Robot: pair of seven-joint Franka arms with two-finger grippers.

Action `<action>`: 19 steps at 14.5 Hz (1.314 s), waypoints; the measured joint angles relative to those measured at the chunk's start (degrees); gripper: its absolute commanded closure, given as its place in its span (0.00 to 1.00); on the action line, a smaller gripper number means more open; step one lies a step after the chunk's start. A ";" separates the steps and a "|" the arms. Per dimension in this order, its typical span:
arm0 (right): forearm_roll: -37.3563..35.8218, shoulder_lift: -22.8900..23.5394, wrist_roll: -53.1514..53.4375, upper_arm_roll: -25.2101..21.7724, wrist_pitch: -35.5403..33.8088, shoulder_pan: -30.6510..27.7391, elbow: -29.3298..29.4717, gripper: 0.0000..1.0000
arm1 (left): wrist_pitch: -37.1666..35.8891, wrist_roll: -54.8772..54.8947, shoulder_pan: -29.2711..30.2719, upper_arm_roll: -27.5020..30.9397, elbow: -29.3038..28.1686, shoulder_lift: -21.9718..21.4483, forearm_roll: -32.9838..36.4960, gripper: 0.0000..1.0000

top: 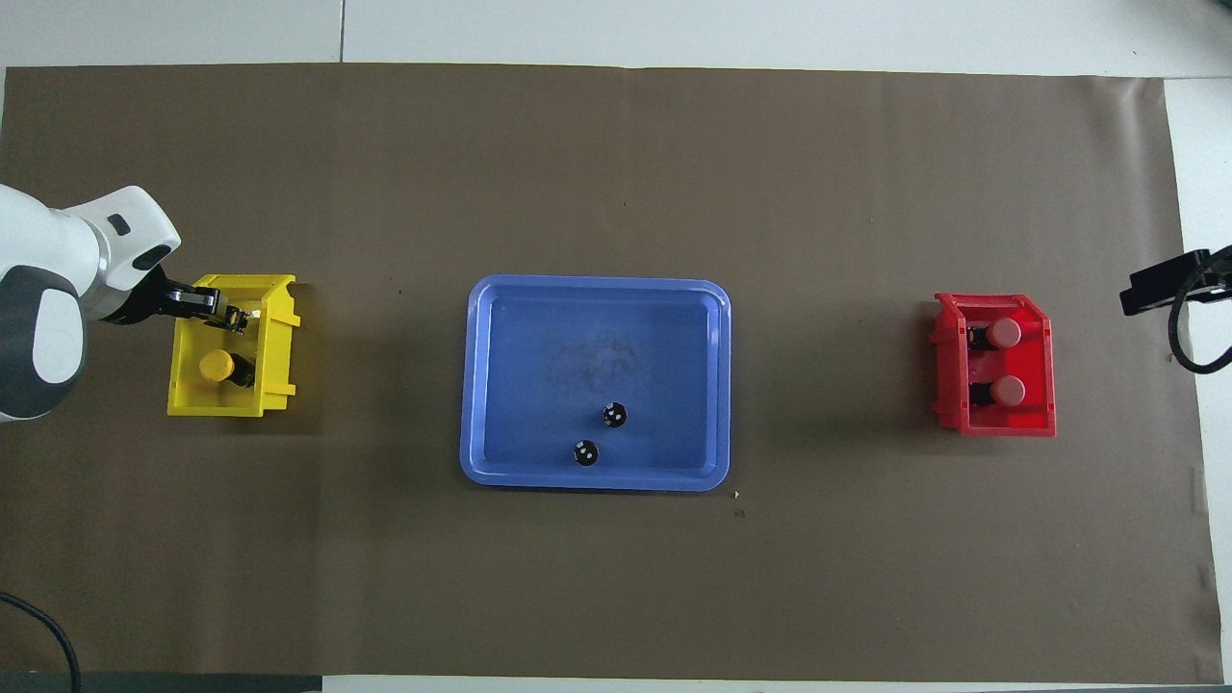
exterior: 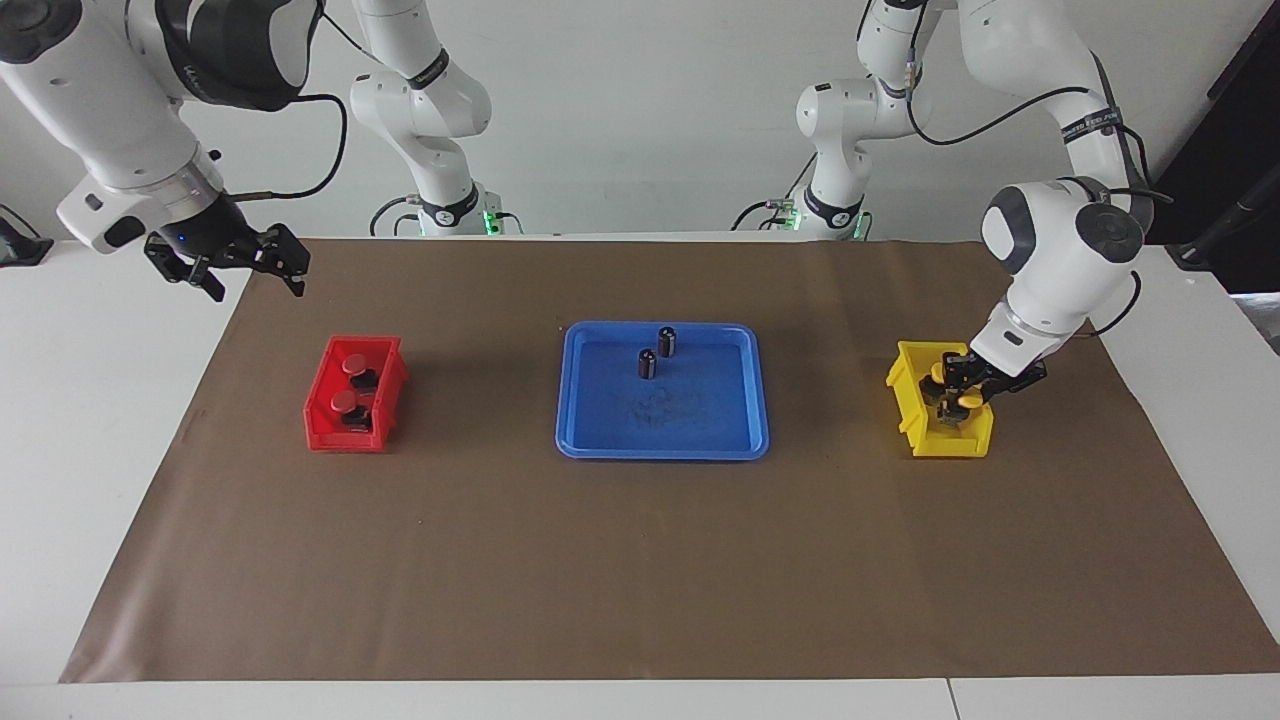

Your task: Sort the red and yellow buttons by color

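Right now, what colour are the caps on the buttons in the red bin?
Red caps, clearest in the overhead view.

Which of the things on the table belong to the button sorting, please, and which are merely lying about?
Part of the job:
- two red buttons in the red bin
- yellow buttons in the yellow bin, left gripper inside it

Lying about:
- two dark cylinders in the blue tray
- right gripper, waiting

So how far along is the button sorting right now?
Nearly finished. Both red buttons lie in the red bin. One yellow button lies in the yellow bin, where the left gripper is placing another. The right gripper waits. The blue tray holds only two dark cylinders.
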 measured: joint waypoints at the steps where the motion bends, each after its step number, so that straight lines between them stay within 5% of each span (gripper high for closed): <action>1: -0.02 -0.03 0.34 -0.05 -0.08 0.58 0.06 0.00 | 1.75 0.00 0.01 -0.01 -1.01 0.01 0.00 0.97; 2: -0.03 -0.06 0.58 -0.17 -0.14 1.10 0.09 0.00 | 3.18 0.00 0.01 -0.02 -1.92 0.02 0.00 0.96; 5: -0.11 -0.08 0.62 -0.77 -0.37 2.20 0.11 0.00 | 6.52 0.00 0.01 -0.08 -3.85 0.45 0.00 0.47; 10: -0.26 -0.08 0.62 -0.78 -1.40 2.28 0.11 0.00 | 6.98 -0.03 0.00 -0.37 -3.52 0.53 0.00 0.27; 12: -0.30 -0.08 0.62 -0.77 -1.94 2.60 0.12 0.00 | 4.34 -0.47 -0.02 -0.61 -1.43 0.27 0.00 0.00; 15: -0.54 -0.08 0.62 -0.81 -2.21 2.71 0.13 0.00 | -8.34 -0.58 -0.03 -0.75 8.29 -0.24 -0.01 0.00; 19: -0.62 -0.08 0.62 -1.28 -2.21 2.58 0.17 0.00 | -31.76 -0.59 -0.78 -1.30 28.55 -0.75 -0.04 0.00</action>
